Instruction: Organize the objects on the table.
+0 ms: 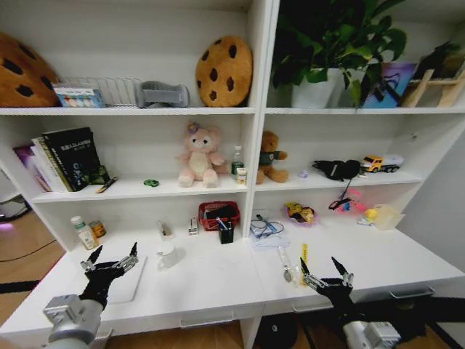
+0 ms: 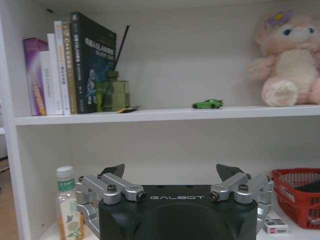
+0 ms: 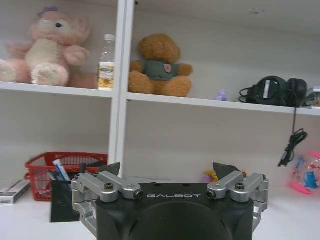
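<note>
Left tool (image 1: pixel 110 260) and right tool (image 1: pixel 325 273), fingers apart, empty, hover over the worktop (image 1: pixel 218 280). White mug (image 1: pixel 168 255) right of left tool; yellow strip just beyond right tool.

The long white table (image 1: pixel 218 287) is carrying a white mug (image 1: pixel 168 256) to the right of the left gripper (image 1: pixel 110 262), and a yellow strip lying beside the right gripper (image 1: pixel 327 275).

Both arms reach forward low; the left hand (image 1: pixel 110 262) and right hand (image 1: pixel 324 275) hover level, fingers apparently spread apart.
</note>
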You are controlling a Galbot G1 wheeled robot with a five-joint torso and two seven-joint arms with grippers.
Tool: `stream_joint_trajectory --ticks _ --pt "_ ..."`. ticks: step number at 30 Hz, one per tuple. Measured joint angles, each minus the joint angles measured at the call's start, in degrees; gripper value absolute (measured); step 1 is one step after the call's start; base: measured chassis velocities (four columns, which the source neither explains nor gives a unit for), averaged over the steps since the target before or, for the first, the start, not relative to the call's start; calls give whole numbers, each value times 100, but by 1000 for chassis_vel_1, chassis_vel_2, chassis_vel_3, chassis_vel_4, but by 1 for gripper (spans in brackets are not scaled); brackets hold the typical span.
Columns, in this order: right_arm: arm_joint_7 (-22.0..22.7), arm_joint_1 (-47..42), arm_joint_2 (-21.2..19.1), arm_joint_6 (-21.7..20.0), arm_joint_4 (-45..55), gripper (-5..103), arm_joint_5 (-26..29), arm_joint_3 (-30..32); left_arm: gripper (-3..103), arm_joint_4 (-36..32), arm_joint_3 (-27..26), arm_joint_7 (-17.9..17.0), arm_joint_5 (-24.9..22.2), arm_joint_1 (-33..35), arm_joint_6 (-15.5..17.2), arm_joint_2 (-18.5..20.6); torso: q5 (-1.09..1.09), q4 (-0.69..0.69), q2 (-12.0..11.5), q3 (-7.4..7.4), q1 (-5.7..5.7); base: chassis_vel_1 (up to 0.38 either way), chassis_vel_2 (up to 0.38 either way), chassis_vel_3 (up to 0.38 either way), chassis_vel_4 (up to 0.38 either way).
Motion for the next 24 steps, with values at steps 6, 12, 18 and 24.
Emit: stream_joint_trajectory --ticks 6,12,18,24 --pt "0 -1 0 0 0 100 0 -1 100 1 0 -1 0 0 1 0 -4 0 1 -1 0 354 370 -372 -370" --pt "0 1 -1 -1 -2 100 1 -1 100 -1 -2 -2 1 2 0 0 18 1 -1 2 1 379 337 -354 -337" --pt "-1 0 0 -1 -1 100 1 -1 100 1 -2 -4 1 1 1 0 8 1 2 -2 -3 176 133 -136 -172" --pt "-1 2 -2 0 -1 100 1 2 100 0 0 -2 0 0 1 0 10 -1 -1 1 0 -13 -11 61 10"
